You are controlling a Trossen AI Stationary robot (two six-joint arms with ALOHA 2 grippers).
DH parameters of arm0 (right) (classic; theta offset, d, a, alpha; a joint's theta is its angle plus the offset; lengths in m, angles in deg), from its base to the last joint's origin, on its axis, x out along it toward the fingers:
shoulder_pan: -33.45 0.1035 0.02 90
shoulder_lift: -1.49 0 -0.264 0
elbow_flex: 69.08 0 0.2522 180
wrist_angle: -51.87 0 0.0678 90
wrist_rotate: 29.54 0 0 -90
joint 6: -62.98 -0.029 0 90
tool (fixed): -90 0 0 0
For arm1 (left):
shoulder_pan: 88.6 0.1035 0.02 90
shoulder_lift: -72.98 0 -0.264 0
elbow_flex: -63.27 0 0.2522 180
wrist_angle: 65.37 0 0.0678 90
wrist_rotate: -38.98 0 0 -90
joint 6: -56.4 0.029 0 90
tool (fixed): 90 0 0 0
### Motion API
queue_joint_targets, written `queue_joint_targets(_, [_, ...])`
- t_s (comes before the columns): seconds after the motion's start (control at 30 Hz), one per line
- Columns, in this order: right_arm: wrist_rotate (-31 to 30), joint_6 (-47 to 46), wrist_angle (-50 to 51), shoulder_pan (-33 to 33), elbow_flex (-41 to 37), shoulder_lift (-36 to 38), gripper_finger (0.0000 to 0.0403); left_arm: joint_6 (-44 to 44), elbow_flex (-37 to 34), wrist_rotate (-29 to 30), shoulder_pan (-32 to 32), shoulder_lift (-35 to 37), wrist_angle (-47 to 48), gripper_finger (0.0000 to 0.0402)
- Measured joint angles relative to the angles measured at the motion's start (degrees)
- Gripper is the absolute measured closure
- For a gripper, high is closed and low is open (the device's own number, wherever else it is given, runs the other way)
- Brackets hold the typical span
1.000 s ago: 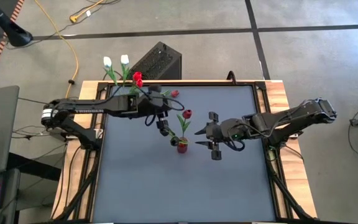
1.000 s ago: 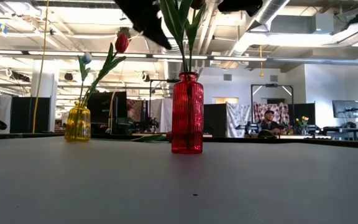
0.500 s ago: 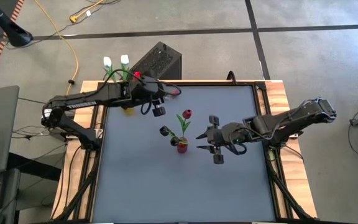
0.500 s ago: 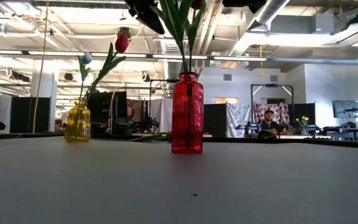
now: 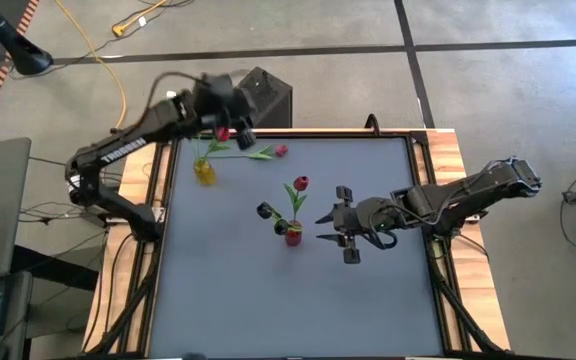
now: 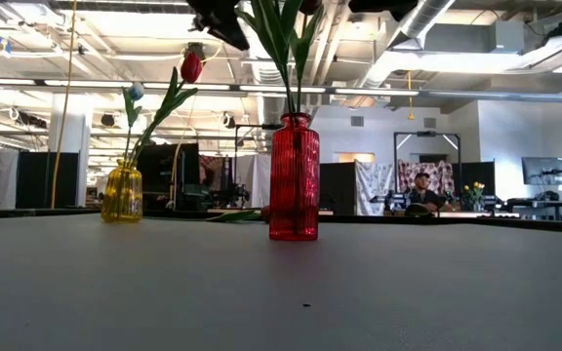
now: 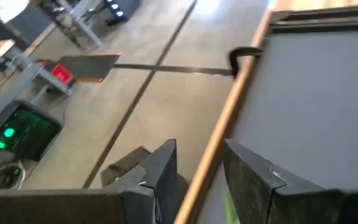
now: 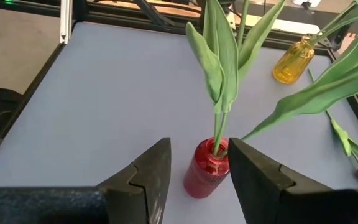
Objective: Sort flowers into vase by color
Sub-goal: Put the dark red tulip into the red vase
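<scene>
On the left we see the left arm [image 5: 128,150] stretched long over the worktop's [image 5: 368,300] far-left corner, its left pincer [image 5: 230,120] raised above the edge; in its wrist view the two flat dark fingers [image 7: 160,180] stand apart with nothing between them, floor and the wooden rim below. Just beneath it sits a small yellow vase [image 5: 204,172], ribbed glass with a narrow neck, holding a red tulip [image 6: 191,66] on a thin green stem that leans to one side. Beside that vase another red tulip [image 5: 280,151] lies flat on the smooth grey worktop, stem and long leaf pointing toward the yellow vase.

Near the middle stands the red vase [image 6: 294,177], tall, fluted, translucent glass, upright. One red tulip [image 5: 301,183] rises from its neck, with broad, pointed, matte green leaves [image 8: 219,53]. A dark bud [image 5: 264,211] shows just left of this vase from above; a green stem leaning out of the vase's neck carries it.

To the right, the right arm [image 5: 468,195] reaches in high and tilted downward from the worktop's right edge. Its right pincer [image 5: 332,227] hovers just beside the red vase, fingers [image 8: 145,177] spread and empty, the vase showing in the gap between them without touching.
</scene>
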Motion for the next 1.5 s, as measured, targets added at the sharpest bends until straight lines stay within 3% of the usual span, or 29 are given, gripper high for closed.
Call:
queue_joint_targets(0.4, [0.00, 0.00, 0.00, 0.00, 0.00, 0.00, 0.0216, 0.23, 1.36, -10.17, 25.03, -0.82, -7.00, 0.0283])
queue_joint_targets(0.7, [0.00, -0.02, -0.02, -0.05, 0.00, -0.28, 0.0216, -9.35, 1.31, -23.55, 44.69, -7.44, -10.05, 0.0283])
queue_joint_targets(0.83, [0.00, -0.02, -0.26, -0.29, -0.16, -0.42, 0.0216, -6.99, 1.36, -17.76, 45.92, -11.58, -11.65, 0.0283])
queue_joint_targets(1.2, [0.00, -0.63, -0.47, -0.50, -1.14, -0.48, 0.0216, -5.96, 1.29, -11.84, 46.99, -22.04, -12.53, 0.0283])
queue_joint_targets(1.5, [0.00, -0.63, -0.44, -0.50, -1.14, -0.48, 0.0216, -3.48, 1.27, -5.28, 46.81, -26.65, -10.69, 0.0283])
